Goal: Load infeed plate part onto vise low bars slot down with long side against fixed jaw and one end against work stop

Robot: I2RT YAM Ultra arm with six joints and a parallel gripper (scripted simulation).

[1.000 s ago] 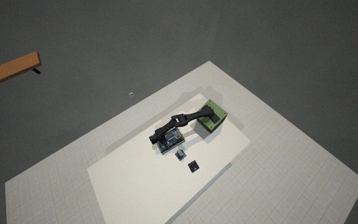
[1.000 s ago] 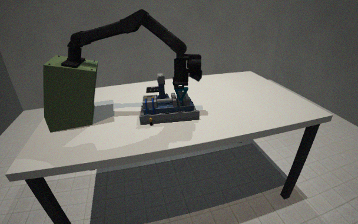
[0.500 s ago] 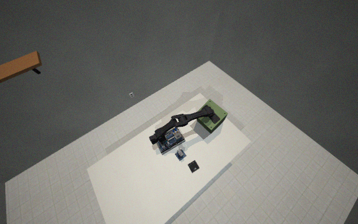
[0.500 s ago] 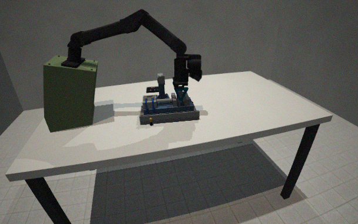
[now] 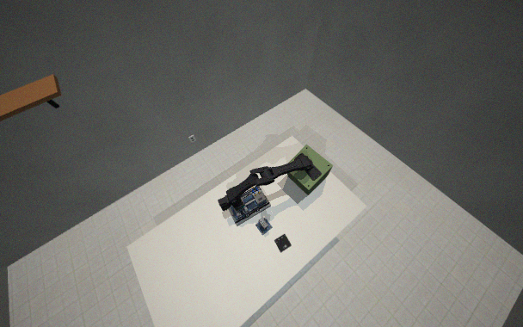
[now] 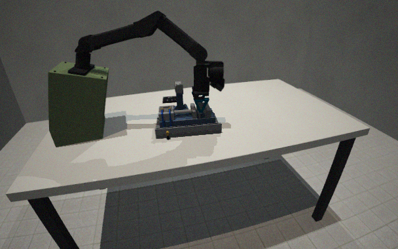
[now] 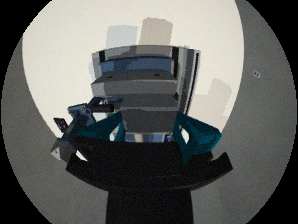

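My gripper [image 6: 201, 107] [image 7: 149, 112], with teal fingers, points straight down into the vise [image 5: 252, 204] [image 6: 188, 124] [image 7: 143, 70] at its right end in the exterior view. It is shut on the grey part [image 7: 144, 117], which shows between the fingers in the wrist view. The part sits low between the jaws. I cannot tell whether it rests on the bars or touches the fixed jaw or the work stop, and its slot is hidden. The black infeed plate [image 5: 282, 243] [image 6: 169, 99] is bare.
The blue V-block [image 5: 264, 225] [image 6: 179, 98] stands just behind the vise, between it and the infeed plate. The arm's green pedestal [image 5: 311, 173] [image 6: 76, 101] stands at the table's left end. An orange shelf [image 5: 12, 103] hangs on the wall on the exterior camera's side.
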